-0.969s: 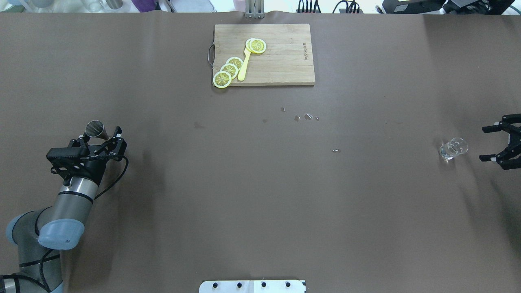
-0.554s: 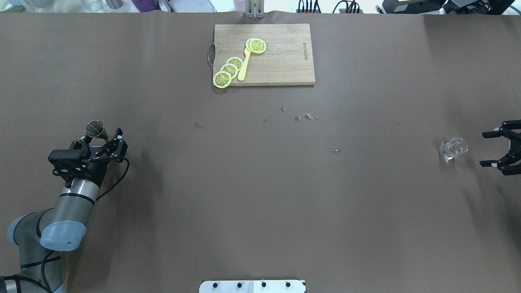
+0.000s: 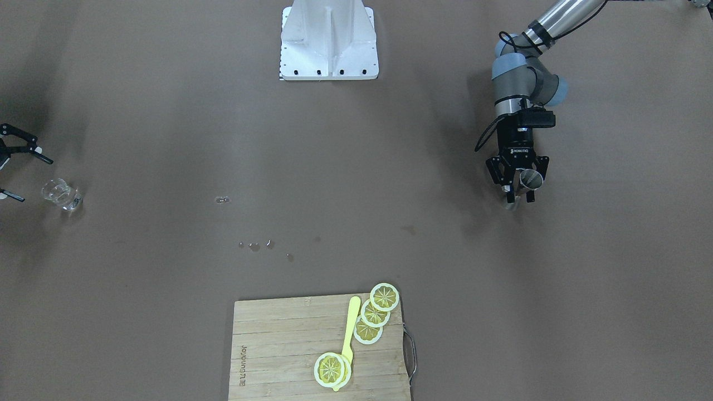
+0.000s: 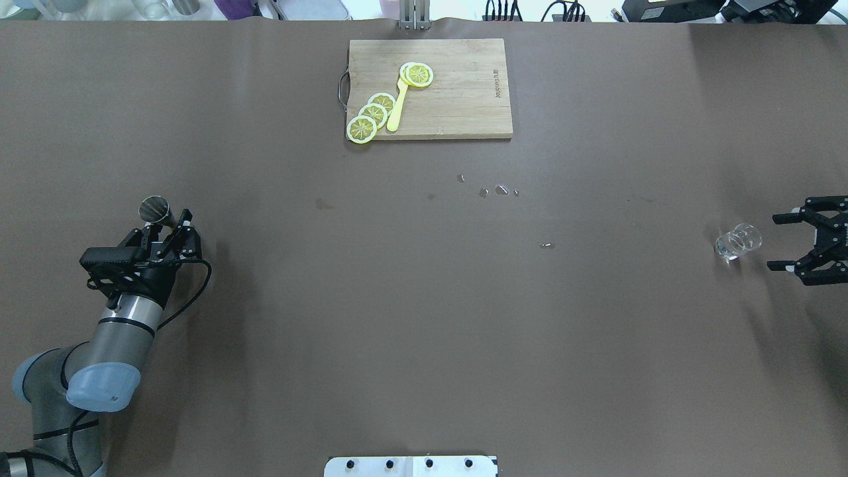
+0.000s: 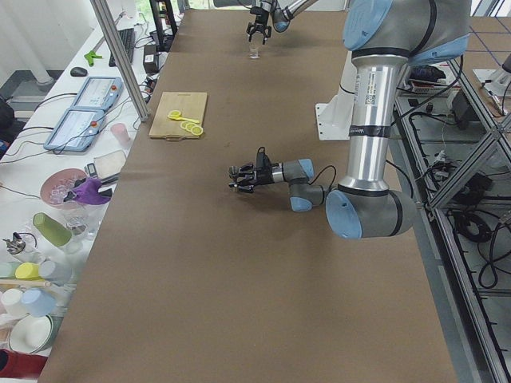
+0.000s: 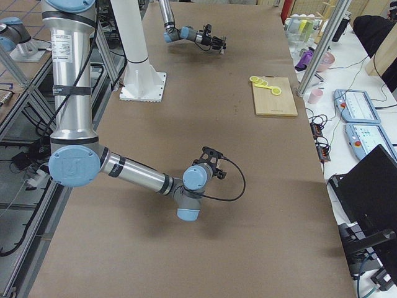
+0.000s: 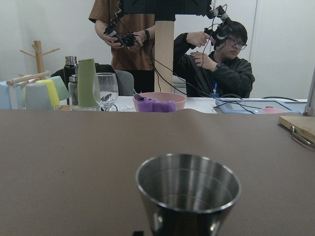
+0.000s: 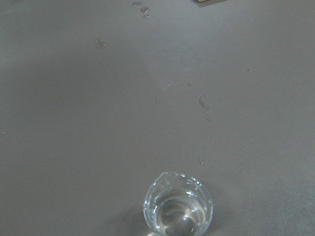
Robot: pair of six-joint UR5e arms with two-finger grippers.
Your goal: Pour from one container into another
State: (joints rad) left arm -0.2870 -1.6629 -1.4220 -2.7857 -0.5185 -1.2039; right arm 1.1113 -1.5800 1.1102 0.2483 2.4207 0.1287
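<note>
Brown tabletop [image 4: 424,331] is carrying one cutting board [image 4: 457,99] with three fanned lemon slices [image 4: 373,114]. Well off the board's left, one jigger [image 4: 156,211] is standing upright between the left gripper's [image 4: 165,222] closing fingers. Well off its right, one glass [image 4: 737,241] is sitting just beside the right gripper [image 4: 772,242], which is spread.

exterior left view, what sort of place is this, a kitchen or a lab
Probably a robotics lab: a large robot arm at a brown-covered table, with aluminium framing and control panels alongside.
</note>
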